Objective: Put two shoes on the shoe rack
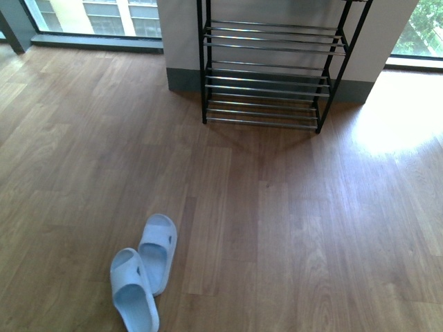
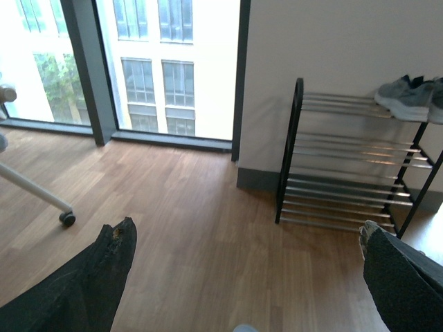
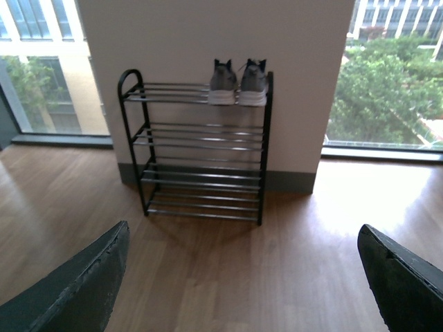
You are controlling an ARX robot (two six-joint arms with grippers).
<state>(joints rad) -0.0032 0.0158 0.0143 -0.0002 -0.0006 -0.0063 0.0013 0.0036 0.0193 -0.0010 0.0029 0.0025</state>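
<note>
Two pale blue slides (image 1: 145,273) lie side by side on the wooden floor at the near left in the front view. The black shoe rack (image 1: 270,69) with chrome rods stands against the wall ahead; it also shows as the rack (image 3: 197,155) in the right wrist view and the rack (image 2: 353,166) in the left wrist view. A pair of grey sneakers (image 3: 239,81) sits on its top tier. My left gripper (image 2: 246,238) is open above bare floor. My right gripper (image 3: 242,242) is open too, facing the rack, with nothing between its fingers. Neither arm shows in the front view.
Floor-to-ceiling windows (image 1: 97,17) flank the white wall (image 3: 208,34) behind the rack. A white leg with a castor wheel (image 2: 67,218) stands on the floor in the left wrist view. A bright sun patch (image 1: 398,117) lies on the floor right of the rack.
</note>
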